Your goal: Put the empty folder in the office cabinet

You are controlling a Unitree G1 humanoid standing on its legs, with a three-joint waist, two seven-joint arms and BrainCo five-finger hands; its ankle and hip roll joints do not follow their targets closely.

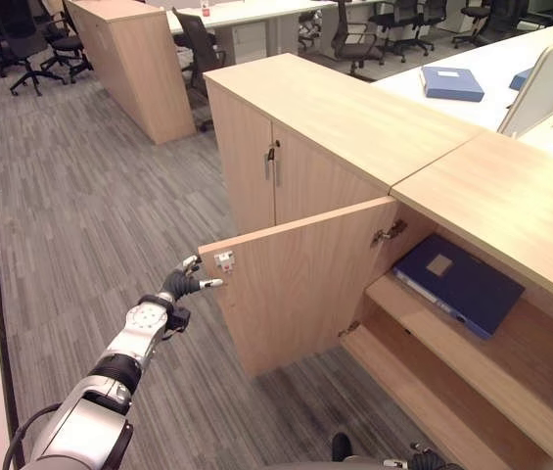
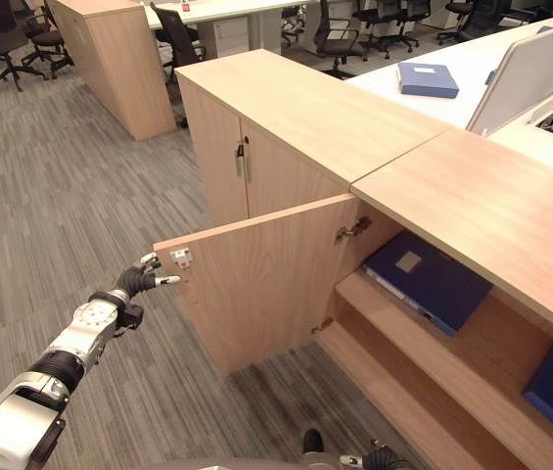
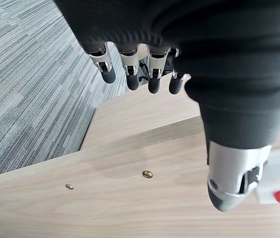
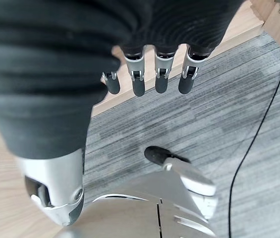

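Nearest, the right robot hand [image 4: 149, 74] hangs low over the carpet with relaxed fingers, holding nothing. Further out on the left, the left robot hand [image 1: 184, 285] sits at the free edge of the open cabinet door [image 1: 300, 279], fingers loosely extended, gripping nothing. Beyond the door, the dark blue folder [image 1: 459, 282] already lies on the upper shelf [image 1: 511, 362] inside the cabinet. So the placing looks done; next the left robot hand would likely push the door shut.
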